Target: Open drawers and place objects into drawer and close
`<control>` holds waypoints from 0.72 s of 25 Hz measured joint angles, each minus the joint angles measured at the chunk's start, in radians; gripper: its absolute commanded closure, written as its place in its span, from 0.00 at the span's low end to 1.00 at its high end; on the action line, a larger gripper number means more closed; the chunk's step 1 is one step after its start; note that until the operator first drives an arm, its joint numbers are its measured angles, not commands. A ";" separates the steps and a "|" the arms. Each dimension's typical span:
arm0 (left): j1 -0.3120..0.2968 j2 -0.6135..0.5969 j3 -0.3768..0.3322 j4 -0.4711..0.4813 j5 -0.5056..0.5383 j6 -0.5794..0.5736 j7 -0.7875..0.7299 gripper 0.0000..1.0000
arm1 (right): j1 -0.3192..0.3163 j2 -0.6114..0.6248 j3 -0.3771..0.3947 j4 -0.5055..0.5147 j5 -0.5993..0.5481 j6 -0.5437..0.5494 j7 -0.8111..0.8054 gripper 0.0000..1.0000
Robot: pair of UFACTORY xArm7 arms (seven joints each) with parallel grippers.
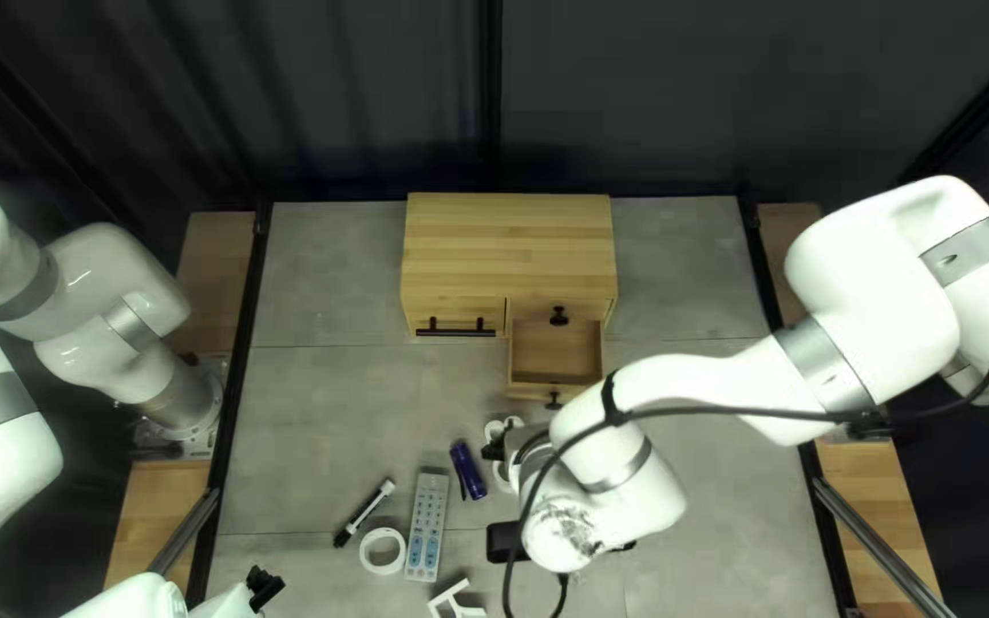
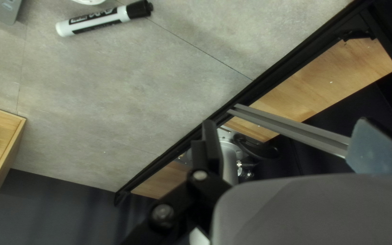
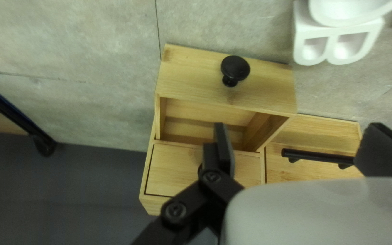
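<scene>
My right gripper [image 1: 497,446] is below the open drawer [image 1: 558,353] in the top left view, its black tip over a white object [image 1: 506,472]. In the right wrist view, my right gripper [image 3: 303,149] stands open with nothing between its fingers. The pulled-out drawer [image 3: 227,97] has a black knob [image 3: 235,68] and a bare visible floor. My left gripper [image 1: 266,586] is low at the left; its wrist view shows this gripper [image 2: 294,147] open and holding nothing. A marker [image 1: 365,512], tape roll [image 1: 382,551], remote [image 1: 427,527] and purple flashlight [image 1: 468,469] lie on the table.
The wooden cabinet [image 1: 508,246] stands near the table's far edge, its left part closed with a bar handle [image 1: 455,332]. A closed drawer [image 3: 178,170] sits above the open one. Another white item [image 1: 455,601] lies by the near edge. My right arm crosses the table's right side.
</scene>
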 measured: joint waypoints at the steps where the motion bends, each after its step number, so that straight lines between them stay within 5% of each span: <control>1: 0.000 0.000 0.000 0.000 0.000 0.000 0.000 0.00 | -0.011 0.012 0.005 0.010 0.016 -0.017 -0.013 0.00; 18: 0.000 0.000 0.000 0.000 0.000 0.000 0.000 0.00 | -0.077 0.008 0.052 -0.133 0.054 -0.314 -0.131 0.00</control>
